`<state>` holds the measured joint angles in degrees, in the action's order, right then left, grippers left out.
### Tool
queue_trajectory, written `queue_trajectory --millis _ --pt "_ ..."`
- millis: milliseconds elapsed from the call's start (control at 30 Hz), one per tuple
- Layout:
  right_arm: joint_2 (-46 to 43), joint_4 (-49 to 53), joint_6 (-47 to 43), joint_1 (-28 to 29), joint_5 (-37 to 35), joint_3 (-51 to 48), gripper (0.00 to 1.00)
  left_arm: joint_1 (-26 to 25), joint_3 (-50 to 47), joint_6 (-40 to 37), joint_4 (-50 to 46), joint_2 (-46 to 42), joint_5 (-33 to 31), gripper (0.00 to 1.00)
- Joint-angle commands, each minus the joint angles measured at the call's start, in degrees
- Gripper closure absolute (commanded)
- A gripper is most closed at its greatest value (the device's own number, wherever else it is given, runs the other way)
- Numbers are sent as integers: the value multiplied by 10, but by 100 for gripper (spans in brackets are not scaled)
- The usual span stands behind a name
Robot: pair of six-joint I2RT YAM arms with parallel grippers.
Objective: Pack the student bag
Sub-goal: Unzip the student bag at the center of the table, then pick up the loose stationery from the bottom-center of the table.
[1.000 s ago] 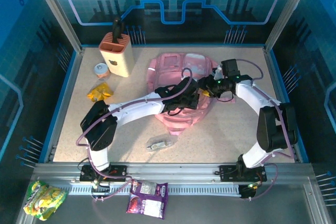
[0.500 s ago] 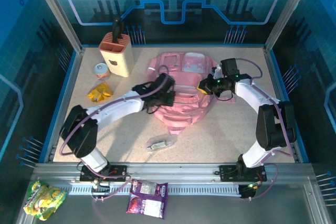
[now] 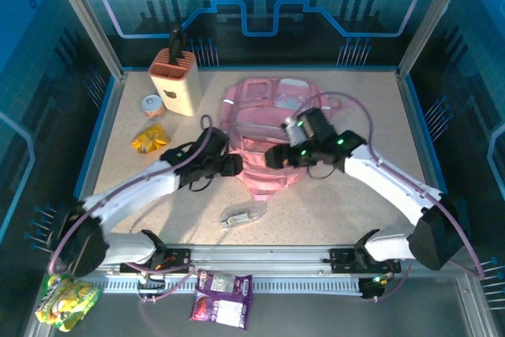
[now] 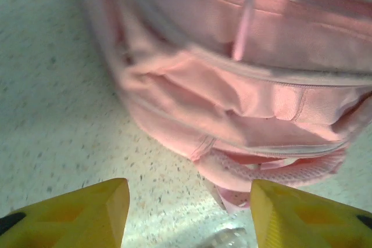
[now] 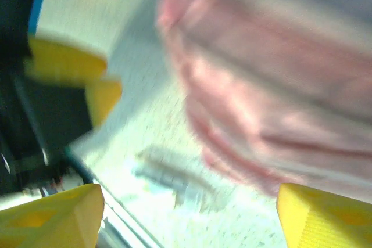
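Left wrist view: the left gripper (image 4: 189, 204) is spread and empty beside the large pink fabric backpack (image 4: 261, 85).
We see its yellow fingers (image 4: 87, 213) standing well apart with nothing between them, well above the speckled table (image 4: 52, 85), just off the backpack's rounded near edge. From above, the right gripper (image 3: 274, 155) hangs over the backpack's near half. Its own camera, though blurred, shows its jaws wide apart and holding nothing. The backpack lies flat mid-table, pale panel toward the far side. A small clear plastic packet (image 3: 240, 215) lies near its front edge, and a beige slotted holder (image 3: 175, 84) stands far left.
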<state>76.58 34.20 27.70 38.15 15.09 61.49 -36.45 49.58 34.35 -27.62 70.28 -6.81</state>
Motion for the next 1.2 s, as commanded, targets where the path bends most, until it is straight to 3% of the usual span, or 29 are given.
queue_trajectory --millis 0,133,233,500,767,1033,1167 --pt "55 85 -95 94 -62 -14 20 13 -53 113 -54 -82 -29 41" --pt "114 82 -164 192 -120 -8 11 23 -105 174 -120 -187 -73 38" --pt "167 84 -185 221 -159 11 0 24 -116 199 -175 -244 -106 35" --pt "253 63 -256 273 -166 61 0 29 -155 242 -202 -340 -139 23" --pt "332 62 -309 285 -198 126 0 32 -168 260 -214 -367 -158 20" --pt "357 58 -305 294 -199 119 12 33 -184 264 -182 -361 -146 18" --pt "356 50 -294 297 -207 113 24 32 -186 269 -179 -357 -147 16"
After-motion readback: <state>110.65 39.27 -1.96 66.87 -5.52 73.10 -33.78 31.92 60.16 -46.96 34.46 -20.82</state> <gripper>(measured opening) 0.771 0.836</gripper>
